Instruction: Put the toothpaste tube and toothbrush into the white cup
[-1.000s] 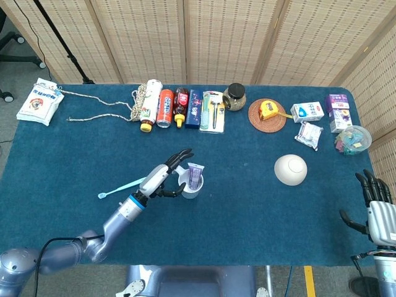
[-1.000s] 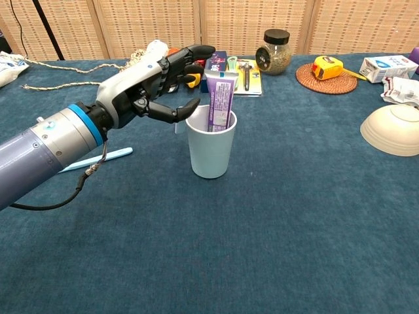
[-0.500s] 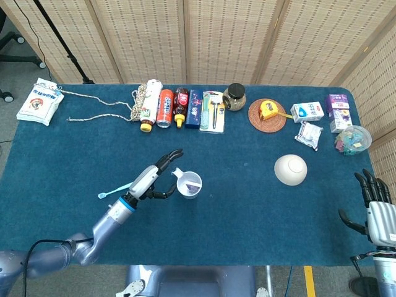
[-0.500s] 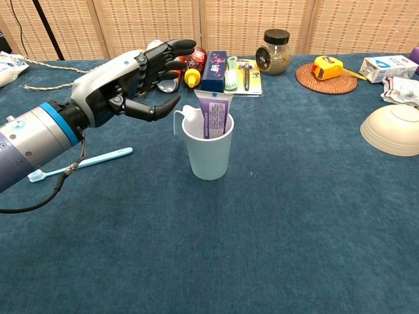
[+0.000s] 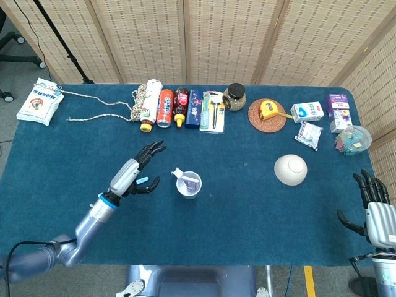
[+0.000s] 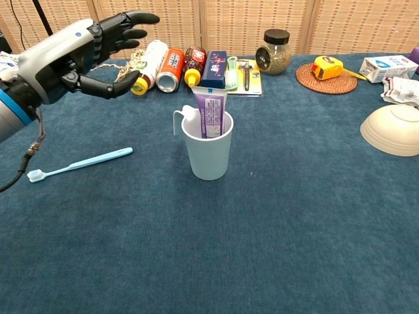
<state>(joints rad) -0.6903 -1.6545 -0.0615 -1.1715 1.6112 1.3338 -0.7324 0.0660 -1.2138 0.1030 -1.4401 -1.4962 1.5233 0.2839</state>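
The white cup (image 6: pixel 209 148) (image 5: pixel 189 185) stands mid-table with the purple toothpaste tube (image 6: pixel 209 114) (image 5: pixel 192 183) upright inside it. A light blue toothbrush (image 6: pixel 80 163) lies flat on the blue cloth to the left of the cup; in the head view my left hand covers most of it. My left hand (image 6: pixel 82 49) (image 5: pixel 135 171) hovers above and left of the cup, fingers spread, holding nothing. My right hand (image 5: pixel 371 207) hangs off the table's right front corner, fingers apart and empty.
A row of bottles, cans and boxes (image 5: pixel 179 108) lines the back edge with a jar (image 6: pixel 276 51). A white bowl (image 6: pixel 395 129) sits upside down at the right, near a tape measure on a coaster (image 5: pixel 268 114) and small cartons (image 5: pixel 307 112).
My left hand has drawn back to the left and up, away from the cup. The toothpaste tube has sunk lower into the cup. The right hand has not moved.
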